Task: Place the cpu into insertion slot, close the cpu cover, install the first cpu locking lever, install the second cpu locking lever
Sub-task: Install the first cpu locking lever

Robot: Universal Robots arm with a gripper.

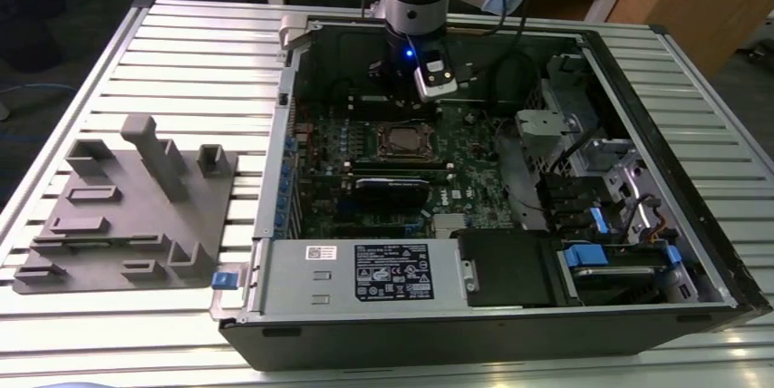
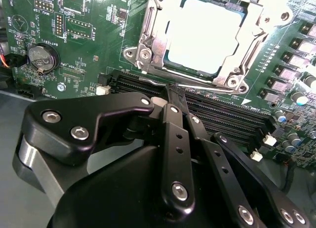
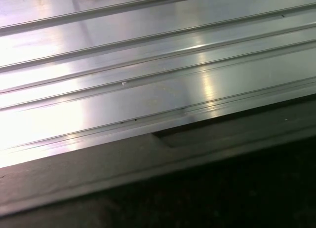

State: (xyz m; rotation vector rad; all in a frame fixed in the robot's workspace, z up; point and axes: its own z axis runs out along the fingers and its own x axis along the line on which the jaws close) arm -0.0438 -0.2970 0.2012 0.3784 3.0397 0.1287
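In the second wrist view the tool (image 2: 174, 90) is closed, fingertips together over the memory slots (image 2: 232, 117). Just beyond, the cpu (image 2: 205, 35) lies in the insertion slot (image 2: 232, 81), the cpu cover (image 2: 157, 30) flat around it.

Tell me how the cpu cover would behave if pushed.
The cpu cover looks like thin sheet metal: probably stiff and light, though bendable under a hard push. It lies flat around the cpu, so it would likely not slide. Its shiny surface may be slippery for the gripper.
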